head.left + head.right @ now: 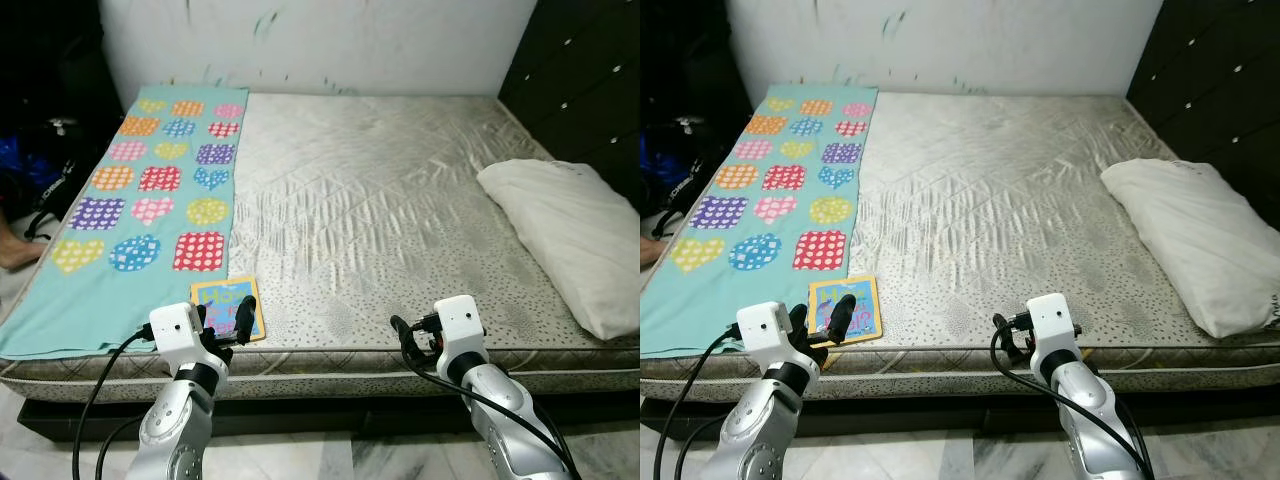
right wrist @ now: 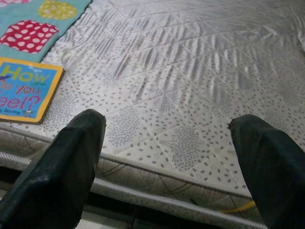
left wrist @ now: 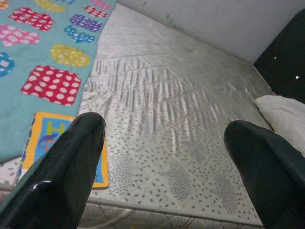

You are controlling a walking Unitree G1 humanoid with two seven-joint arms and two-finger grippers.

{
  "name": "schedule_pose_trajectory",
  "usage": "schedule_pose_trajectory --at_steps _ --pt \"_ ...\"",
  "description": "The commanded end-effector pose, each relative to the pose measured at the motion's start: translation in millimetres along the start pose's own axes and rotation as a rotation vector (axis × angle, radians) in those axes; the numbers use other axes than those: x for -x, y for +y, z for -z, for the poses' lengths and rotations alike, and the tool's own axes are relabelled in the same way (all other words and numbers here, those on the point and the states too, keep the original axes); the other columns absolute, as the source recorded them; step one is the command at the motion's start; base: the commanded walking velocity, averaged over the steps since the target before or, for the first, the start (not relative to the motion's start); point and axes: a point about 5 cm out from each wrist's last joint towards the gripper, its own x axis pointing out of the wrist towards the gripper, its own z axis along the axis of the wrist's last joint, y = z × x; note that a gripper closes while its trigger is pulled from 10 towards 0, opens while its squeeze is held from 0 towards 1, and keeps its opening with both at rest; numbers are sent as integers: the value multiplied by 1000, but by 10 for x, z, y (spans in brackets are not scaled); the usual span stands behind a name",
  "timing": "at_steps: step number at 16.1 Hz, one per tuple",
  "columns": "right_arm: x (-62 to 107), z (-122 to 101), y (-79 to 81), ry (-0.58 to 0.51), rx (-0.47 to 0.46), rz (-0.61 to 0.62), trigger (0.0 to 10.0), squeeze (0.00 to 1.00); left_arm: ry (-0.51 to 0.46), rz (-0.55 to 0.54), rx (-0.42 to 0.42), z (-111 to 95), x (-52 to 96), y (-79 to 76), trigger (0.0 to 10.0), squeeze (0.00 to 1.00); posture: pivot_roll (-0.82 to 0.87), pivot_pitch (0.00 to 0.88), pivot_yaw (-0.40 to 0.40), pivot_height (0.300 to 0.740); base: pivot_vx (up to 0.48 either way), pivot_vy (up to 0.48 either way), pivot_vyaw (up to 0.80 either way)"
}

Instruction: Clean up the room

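Observation:
A yellow-edged blue picture book lies flat near the mattress's front edge, beside a turquoise blanket with coloured hearts and squares. My left gripper hovers just in front of the book, open, with nothing between its fingers. My right gripper is raised at the front edge of the mattress, right of the book, also open and empty. The book is seen off to one side in the right wrist view. A white pillow rests on the mattress's right side.
A dark headboard or cabinet stands at the right, a white wall behind the bed. Dark bags and a person's foot are at the far left. Marble floor lies below the bed's front edge.

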Motion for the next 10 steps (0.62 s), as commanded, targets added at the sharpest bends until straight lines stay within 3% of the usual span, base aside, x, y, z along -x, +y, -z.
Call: schedule_pose_trajectory --at_steps 1,4,10 --pt "-11 -22 -12 -5 13 0 10000 0 4 27 -12 6 -29 -33 10000 0 -79 0 -33 740 0 0 0" --pt "-22 -24 -7 -7 15 -4 10000 0 0 42 -9 -2 -39 -43 10000 0 -77 0 -31 740 0 0 0" --pt "-19 -20 5 -8 11 -9 10000 0 6 47 -23 1 -30 -34 10000 0 -77 0 -28 740 348 0 0"
